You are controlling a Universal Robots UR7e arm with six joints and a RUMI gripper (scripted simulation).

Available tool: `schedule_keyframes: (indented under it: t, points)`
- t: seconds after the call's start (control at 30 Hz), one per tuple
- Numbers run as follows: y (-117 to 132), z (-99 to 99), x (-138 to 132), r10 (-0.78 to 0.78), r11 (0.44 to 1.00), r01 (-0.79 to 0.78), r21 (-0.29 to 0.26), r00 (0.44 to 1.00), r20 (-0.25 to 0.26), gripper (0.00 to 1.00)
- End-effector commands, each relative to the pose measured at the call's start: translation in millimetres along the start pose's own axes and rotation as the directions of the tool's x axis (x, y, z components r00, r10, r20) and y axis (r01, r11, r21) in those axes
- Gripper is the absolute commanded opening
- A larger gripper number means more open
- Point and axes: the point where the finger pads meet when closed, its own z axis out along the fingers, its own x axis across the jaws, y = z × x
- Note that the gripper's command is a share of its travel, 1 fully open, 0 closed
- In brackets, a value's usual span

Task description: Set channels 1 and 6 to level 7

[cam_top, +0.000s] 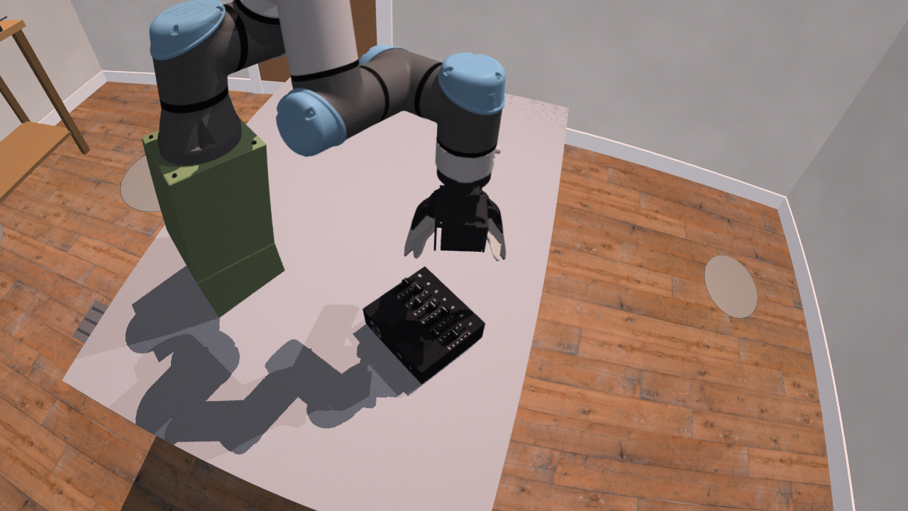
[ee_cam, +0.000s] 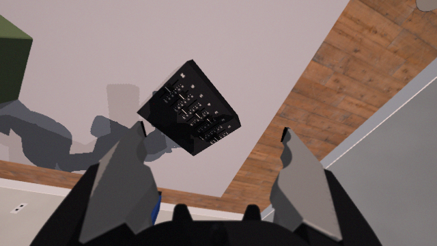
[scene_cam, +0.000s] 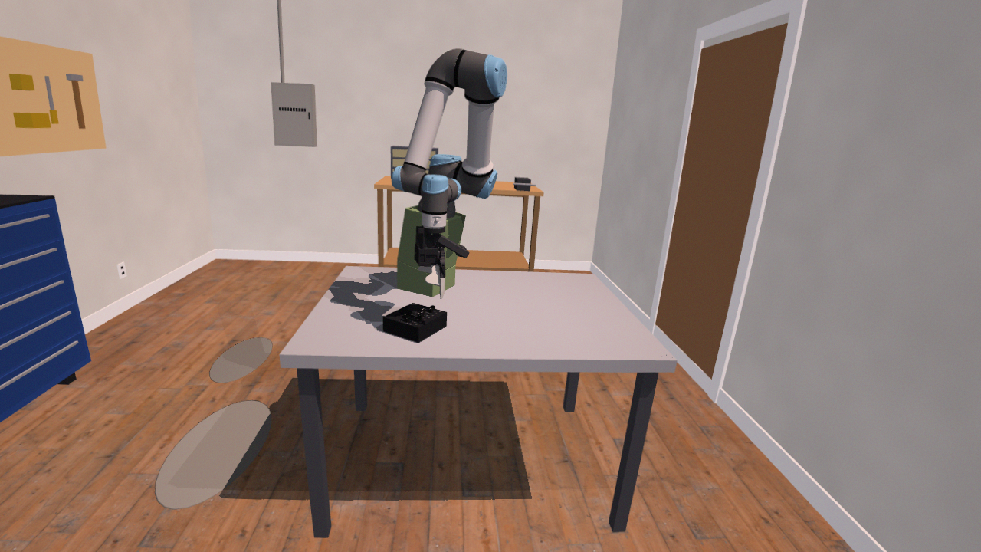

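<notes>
The lighting desk (cam_top: 423,322) is a small black box with several slider faders, lying on the white table near its right edge. It also shows in the exterior view (scene_cam: 415,322) and in the wrist view (ee_cam: 188,107). The fader positions are too small to read. My gripper (cam_top: 455,250) hangs open and empty above the desk's far end, not touching it. In the wrist view my two grey fingers stand wide apart, with the gripper's middle (ee_cam: 213,131) over the desk's near corner. In the exterior view the gripper (scene_cam: 438,288) sits just above the desk's back edge.
The green arm pedestal (cam_top: 212,213) stands on the table to the left of the desk. The table's right edge (cam_top: 545,254) is close to the desk, with wooden floor beyond. A wooden shelf (scene_cam: 459,223) stands behind the table.
</notes>
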Motion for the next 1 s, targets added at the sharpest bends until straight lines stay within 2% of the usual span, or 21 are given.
schedule_keyframes:
  t: [0.0,0.23,0.47,0.53,0.57,0.73,0.97]
  points:
    - [2.2,-3.1,-0.2,0.275,0.961,-0.275,-0.013,0.961,0.004,1.00]
    - [7.7,-7.4,0.3,0.510,0.860,-0.510,-0.008,0.860,0.000,1.00]
    - [14.5,-11.5,-0.2,0.721,0.693,-0.721,-0.002,0.693,-0.001,1.00]
    - [14.5,-11.5,-0.2,0.721,0.693,-0.721,-0.002,0.693,-0.001,1.00]
    - [15.6,-12.1,-0.4,0.794,0.608,-0.794,-0.003,0.608,-0.001,1.00]
    - [20.9,-15.0,-1.8,0.890,0.457,-0.890,0.000,0.457,0.000,1.00]
    - [28.5,-18.8,-5.1,0.979,0.203,-0.979,0.004,0.203,0.003,1.00]
